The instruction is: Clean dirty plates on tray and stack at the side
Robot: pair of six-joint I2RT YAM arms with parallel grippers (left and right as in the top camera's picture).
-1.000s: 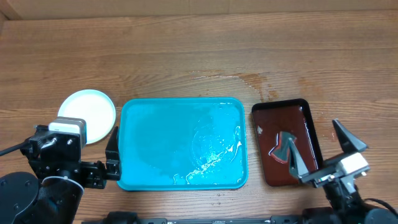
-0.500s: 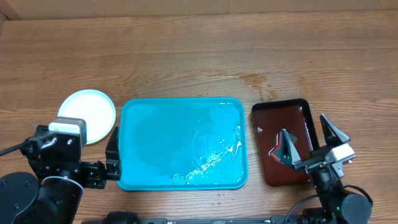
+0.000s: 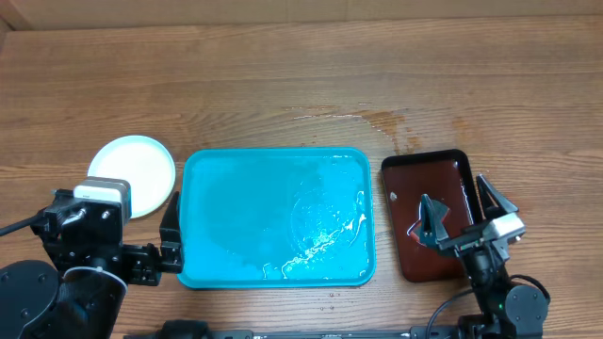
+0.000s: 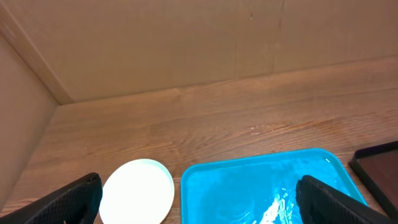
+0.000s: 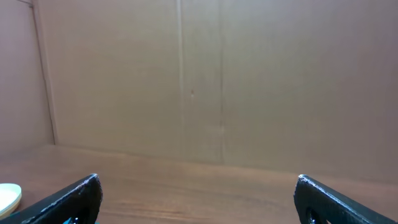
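A: Two trays in view: the tray (image 3: 236, 207), turquoise, mid-frame, and the brown tray (image 3: 415, 179) to its right. Anything on ours?

B: Nothing but water streaks. The plates (image 3: 132, 174) sit left of it, just beside its upper left corner.

A: Stacked?

B: I judge so, but from above only one pale, clean-looking top face shows. The count beneath is hidden.

A: How would they handle?

B: Light, stiff plastic, probably slick while wet. Take the rim, one finger over, one under.

A: And the tools?

B: At lower left the left gripper (image 3: 171, 235) is spread wide beside the tray's left edge, holding nothing. The right gripper (image 3: 462, 215), over the brown tray, is wide and empty too. A dark shape under it I can't make out, and its wrist view is mostly wall (image 5: 199, 81).
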